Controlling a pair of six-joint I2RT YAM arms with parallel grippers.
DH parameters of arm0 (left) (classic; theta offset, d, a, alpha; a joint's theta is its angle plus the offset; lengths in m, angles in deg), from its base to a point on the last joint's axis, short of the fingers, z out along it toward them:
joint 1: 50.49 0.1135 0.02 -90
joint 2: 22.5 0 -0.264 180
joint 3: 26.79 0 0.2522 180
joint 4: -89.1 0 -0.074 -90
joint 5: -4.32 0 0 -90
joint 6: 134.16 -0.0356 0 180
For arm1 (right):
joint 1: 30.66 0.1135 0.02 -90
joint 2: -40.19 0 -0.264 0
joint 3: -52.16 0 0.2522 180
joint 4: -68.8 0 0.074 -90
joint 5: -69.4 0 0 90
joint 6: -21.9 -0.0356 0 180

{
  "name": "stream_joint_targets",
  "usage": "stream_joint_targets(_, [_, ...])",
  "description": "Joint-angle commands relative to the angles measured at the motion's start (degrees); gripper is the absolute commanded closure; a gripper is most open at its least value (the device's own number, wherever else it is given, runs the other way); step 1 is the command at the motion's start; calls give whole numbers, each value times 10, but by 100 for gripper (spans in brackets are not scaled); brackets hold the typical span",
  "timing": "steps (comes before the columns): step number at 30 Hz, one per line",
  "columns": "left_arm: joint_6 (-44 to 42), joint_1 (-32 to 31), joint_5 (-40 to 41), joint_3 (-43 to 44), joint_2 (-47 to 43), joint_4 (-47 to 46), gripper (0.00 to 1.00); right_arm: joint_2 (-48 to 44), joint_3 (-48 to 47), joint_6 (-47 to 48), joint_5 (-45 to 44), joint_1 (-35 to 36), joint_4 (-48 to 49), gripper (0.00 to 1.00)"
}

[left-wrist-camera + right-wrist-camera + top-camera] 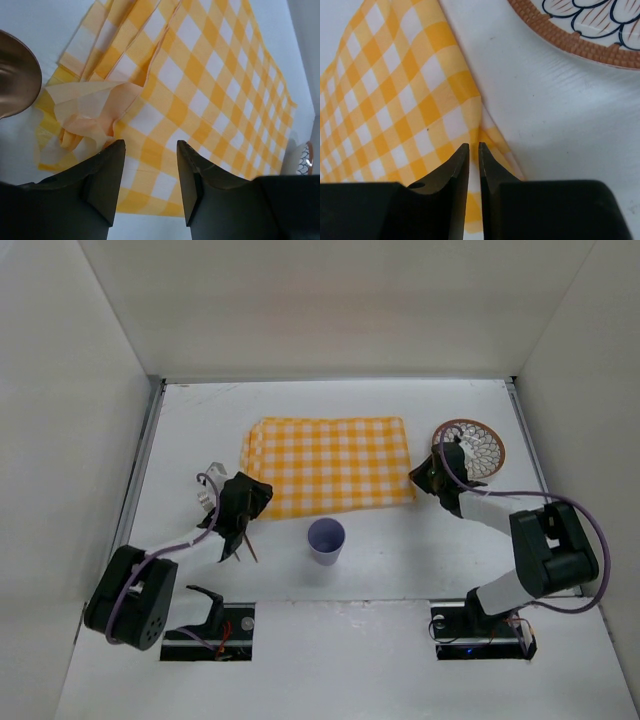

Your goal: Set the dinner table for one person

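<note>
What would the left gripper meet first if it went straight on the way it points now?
The checked cloth: the open left gripper aims at its near edge, beside the bunched-up corner. It would probably touch fabric first, though the wrist view does not show how far above it hangs.

The plate (580, 30) runs off the top edge, a blurred brown thing (15, 75) off the left; the checked cloth (395, 100) corner vanishes inside the right gripper (474, 147).

Cloth (328, 465) blocks the middle of the desk (200, 410), cup (326, 540) stands just off its near edge, plate (470, 448) guards the right edge; far strip and far-left corner open.
</note>
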Motion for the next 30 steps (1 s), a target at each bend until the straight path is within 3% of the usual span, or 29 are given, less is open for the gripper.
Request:
stream_joint_targets(1, [-23, -4, 20, 6, -42, 52, 57, -40, 16, 1, -23, 8, 18, 80])
stream_joint_targets(2, [-26, -5, 19, 7, -46, 56, 56, -48, 20, 1, -24, 8, 15, 76])
stream_joint_targets(5, [-36, -3, 19, 10, -54, 59, 56, -67, 34, 0, -31, 23, 0, 46])
stream_joint_targets(6, [-38, 0, 19, 10, -58, 60, 56, -72, 41, -2, -37, 28, -2, 43])
stream_joint_targets(12, [-93, -18, 77, 51, -57, 140, 56, -108, 84, -34, -62, 49, -5, 45])
stream_joint_targets(16, [-116, -42, 129, 70, -32, 174, 55, -76, 74, -51, -61, 68, -10, 44])
stream_joint_targets(19, [-116, -47, 126, 72, -9, 162, 55, -47, 62, -63, -42, 69, 4, 48])
stream_joint_targets(24, [-110, -42, 103, 67, 20, 137, 59, -44, 63, -75, -46, 70, 8, 75])
stream_joint_targets(27, [-110, -38, 87, 56, 24, 120, 73, -63, 79, -82, -53, 70, 6, 85])
stream_joint_targets(30, [-107, -38, 75, 40, 21, 103, 83, -86, 106, -101, -46, 72, 11, 89])
